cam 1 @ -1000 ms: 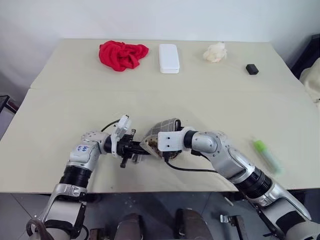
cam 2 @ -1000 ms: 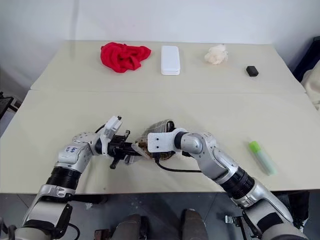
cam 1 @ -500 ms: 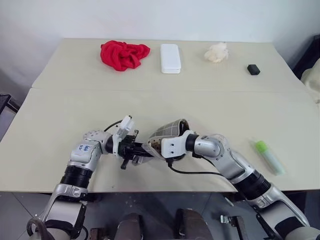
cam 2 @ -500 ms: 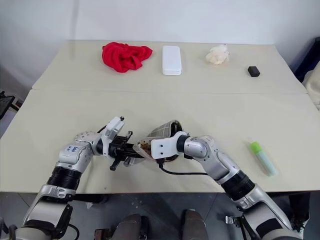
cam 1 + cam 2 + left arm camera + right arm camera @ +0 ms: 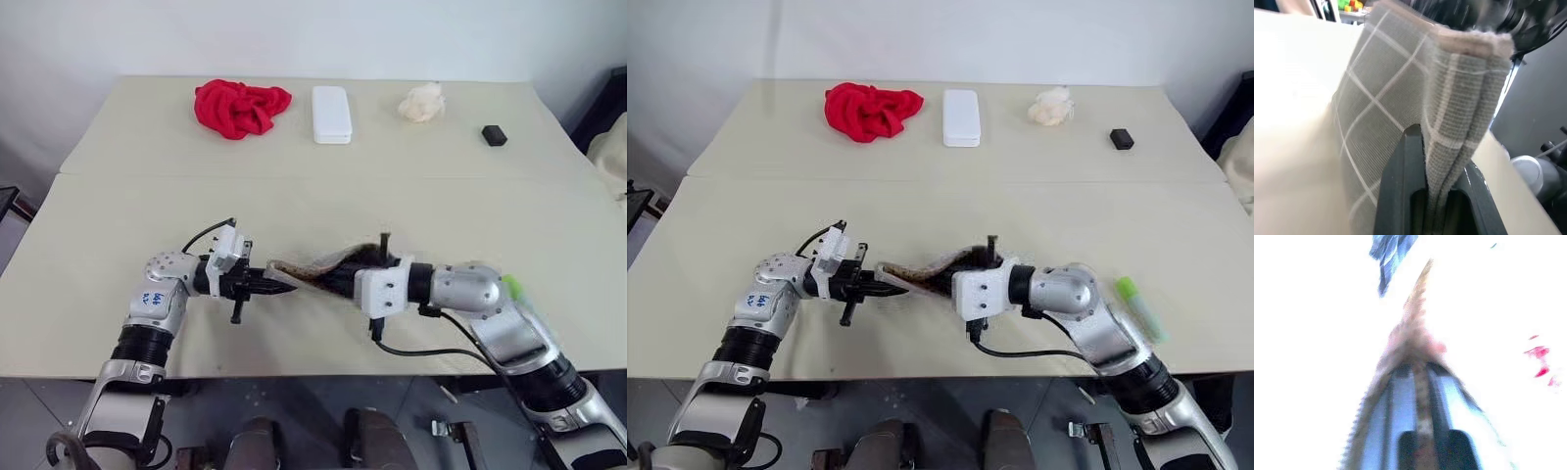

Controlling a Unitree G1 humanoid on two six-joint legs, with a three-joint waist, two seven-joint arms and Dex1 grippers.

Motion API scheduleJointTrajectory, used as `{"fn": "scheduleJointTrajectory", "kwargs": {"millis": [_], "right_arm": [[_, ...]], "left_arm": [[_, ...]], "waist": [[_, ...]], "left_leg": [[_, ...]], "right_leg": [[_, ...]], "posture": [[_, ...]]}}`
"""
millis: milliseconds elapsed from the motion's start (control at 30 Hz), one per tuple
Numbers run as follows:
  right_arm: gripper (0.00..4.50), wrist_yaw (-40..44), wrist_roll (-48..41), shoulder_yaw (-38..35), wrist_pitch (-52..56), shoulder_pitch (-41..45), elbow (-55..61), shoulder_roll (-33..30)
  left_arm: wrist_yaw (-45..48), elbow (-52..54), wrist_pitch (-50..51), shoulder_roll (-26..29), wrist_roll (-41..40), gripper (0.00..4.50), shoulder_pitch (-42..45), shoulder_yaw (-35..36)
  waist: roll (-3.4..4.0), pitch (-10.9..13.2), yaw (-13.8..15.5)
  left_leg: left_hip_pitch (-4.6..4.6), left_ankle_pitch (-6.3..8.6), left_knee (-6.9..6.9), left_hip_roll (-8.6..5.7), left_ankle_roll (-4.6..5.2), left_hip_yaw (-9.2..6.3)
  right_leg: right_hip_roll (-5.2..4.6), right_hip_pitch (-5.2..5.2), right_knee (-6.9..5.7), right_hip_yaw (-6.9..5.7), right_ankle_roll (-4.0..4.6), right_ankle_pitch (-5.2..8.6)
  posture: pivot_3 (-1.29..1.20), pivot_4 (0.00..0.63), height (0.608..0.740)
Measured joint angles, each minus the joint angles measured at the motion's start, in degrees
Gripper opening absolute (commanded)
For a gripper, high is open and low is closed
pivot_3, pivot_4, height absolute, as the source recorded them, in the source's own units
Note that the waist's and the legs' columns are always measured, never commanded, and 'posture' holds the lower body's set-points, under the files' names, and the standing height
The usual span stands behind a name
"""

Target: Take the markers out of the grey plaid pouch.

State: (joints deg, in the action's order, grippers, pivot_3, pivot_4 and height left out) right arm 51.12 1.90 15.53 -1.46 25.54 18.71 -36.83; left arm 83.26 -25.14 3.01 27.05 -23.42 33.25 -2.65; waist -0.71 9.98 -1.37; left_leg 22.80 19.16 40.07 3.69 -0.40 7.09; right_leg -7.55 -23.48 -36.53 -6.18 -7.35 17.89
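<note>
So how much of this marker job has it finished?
One marker looks out: a green marker lies on the table by the right arm. In hand: the pouch is stretched between the left gripper and right gripper, each shut on one end; the left wrist view shows plaid fabric pinched between the fingers. Left: any marker still inside, which I can't see.

pouch (image 5: 313,270) between both claws
</note>
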Motion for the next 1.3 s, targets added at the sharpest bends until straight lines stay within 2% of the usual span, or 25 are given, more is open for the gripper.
{"fn": "scheduleJointTrajectory", "kwargs": {"millis": [467,600,733,900,1133,1300], "right_arm": [[0.02,0.0,-3.6,-4.5,0.8,-6.0,4.0,-1.1],[0.02,0.3,-3.6,-4.6,6.4,-5.9,6.3,-1.5],[1.29,-1.1,-2.6,-1.3,18.9,-2.4,7.9,0.9],[2.90,-4.0,4.5,7.2,28.8,1.5,8.2,4.3],[2.90,-7.0,11.7,12.8,34.9,8.5,2.4,9.4],[2.90,-7.4,13.9,15.9,33.9,11.3,-4.7,12.4]], "left_arm": [[0.1,-1.0,-2.3,0.1,0.5,0.00,0.0,0.9],[0.9,-1.0,-2.5,0.1,0.5,0.00,0.0,0.9],[1.5,-1.0,-2.4,-0.1,0.4,0.00,-0.1,0.9],[2.0,-0.5,-1.5,-0.8,0.4,0.00,-0.1,0.4],[2.2,0.2,0.8,-1.2,0.4,0.00,-0.1,0.0],[2.7,0.4,2.5,-1.6,0.4,0.00,0.0,-1.3]], "waist": [[0.00,0.0,0.4],[0.00,0.0,0.8],[0.01,0.0,1.0],[0.01,0.0,1.2],[0.01,0.0,1.1],[0.01,0.0,0.8]], "left_leg": [[-0.01,0.00,0.01,0.00,0.01,0.02],[-0.01,0.00,0.01,0.00,0.01,0.02],[-0.01,0.00,0.01,0.01,0.01,0.02],[0.03,0.00,0.02,0.00,0.01,0.02],[0.05,0.00,0.02,-0.01,0.01,0.03],[0.05,0.00,0.00,0.00,0.00,0.03]], "right_leg": [[0.00,0.00,0.00,0.00,0.00,0.00],[0.00,0.00,0.00,0.01,0.00,0.00],[0.01,-0.03,-0.04,0.01,0.00,0.00],[0.00,-0.05,-0.02,0.00,0.00,0.00],[0.00,-0.06,-0.03,-0.01,0.00,0.00],[0.01,-0.08,-0.03,-0.02,0.00,0.00]], "posture": [[0.00,0.150,0.740],[0.00,0.150,0.740],[0.00,0.150,0.740],[0.00,0.150,0.740],[0.00,0.150,0.740],[0.00,0.150,0.740]]}}
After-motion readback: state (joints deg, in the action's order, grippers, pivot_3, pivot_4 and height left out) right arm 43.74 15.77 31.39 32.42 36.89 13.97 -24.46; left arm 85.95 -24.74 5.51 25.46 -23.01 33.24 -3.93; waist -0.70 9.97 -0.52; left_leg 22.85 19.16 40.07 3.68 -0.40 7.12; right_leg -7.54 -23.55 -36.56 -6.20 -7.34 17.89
